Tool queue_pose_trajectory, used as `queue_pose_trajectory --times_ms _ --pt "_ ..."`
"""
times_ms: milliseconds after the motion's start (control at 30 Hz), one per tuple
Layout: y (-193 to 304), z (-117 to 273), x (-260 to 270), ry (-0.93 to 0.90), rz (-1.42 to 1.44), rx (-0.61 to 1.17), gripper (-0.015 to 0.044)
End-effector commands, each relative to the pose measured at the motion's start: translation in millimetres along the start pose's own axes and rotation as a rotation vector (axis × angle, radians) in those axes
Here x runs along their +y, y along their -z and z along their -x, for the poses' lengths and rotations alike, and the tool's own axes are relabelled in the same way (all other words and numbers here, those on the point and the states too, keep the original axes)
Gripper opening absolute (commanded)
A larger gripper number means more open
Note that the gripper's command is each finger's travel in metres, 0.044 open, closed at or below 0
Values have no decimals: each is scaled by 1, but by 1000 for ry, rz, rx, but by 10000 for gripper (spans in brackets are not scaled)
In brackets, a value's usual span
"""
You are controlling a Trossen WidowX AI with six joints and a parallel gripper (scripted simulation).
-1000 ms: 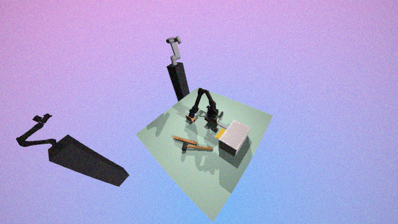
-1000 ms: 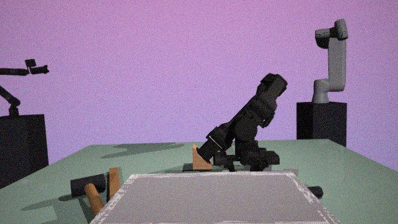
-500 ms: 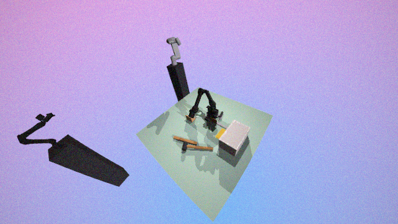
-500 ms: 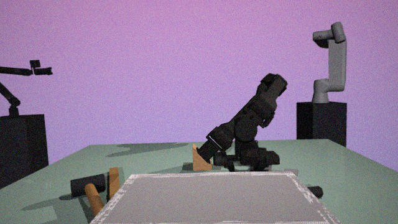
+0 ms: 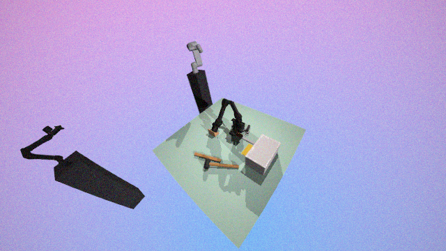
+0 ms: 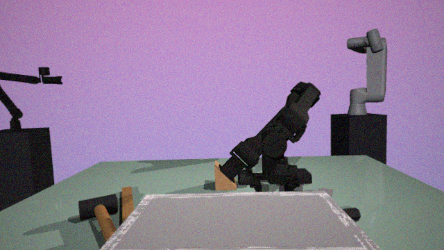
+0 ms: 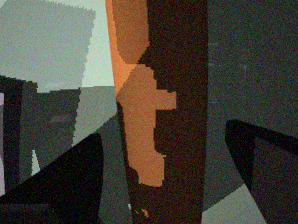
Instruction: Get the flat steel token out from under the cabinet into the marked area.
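Orange handle (image 7: 142, 110) lies between the fingers of my part-open gripper (image 5: 237, 138) (image 6: 274, 187) (image 7: 165, 136), apparently ungripped in these shadows

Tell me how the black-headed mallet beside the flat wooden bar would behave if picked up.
The mallet would probably be head-heavy, given its thick head on a slim handle; gripped far back, it may dip. The straight, wood-like handle suggests stiffness. Its rounded head could roll or twist if nudged.
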State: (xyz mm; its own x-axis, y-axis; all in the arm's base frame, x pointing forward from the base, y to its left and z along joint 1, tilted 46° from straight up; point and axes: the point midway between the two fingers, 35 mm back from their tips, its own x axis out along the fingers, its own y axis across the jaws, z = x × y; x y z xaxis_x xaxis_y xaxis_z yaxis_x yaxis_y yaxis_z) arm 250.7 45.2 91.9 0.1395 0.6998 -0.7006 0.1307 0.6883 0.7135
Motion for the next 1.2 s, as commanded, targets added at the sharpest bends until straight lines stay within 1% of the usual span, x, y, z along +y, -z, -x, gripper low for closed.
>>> queue_pose_trajectory --times_ms 0,733,1167 --pt "3 -4 3 -3 4 15 270" --pt "3 -4 3 -3 4 15 270" --pt "0 0 0 0 0 0 183"
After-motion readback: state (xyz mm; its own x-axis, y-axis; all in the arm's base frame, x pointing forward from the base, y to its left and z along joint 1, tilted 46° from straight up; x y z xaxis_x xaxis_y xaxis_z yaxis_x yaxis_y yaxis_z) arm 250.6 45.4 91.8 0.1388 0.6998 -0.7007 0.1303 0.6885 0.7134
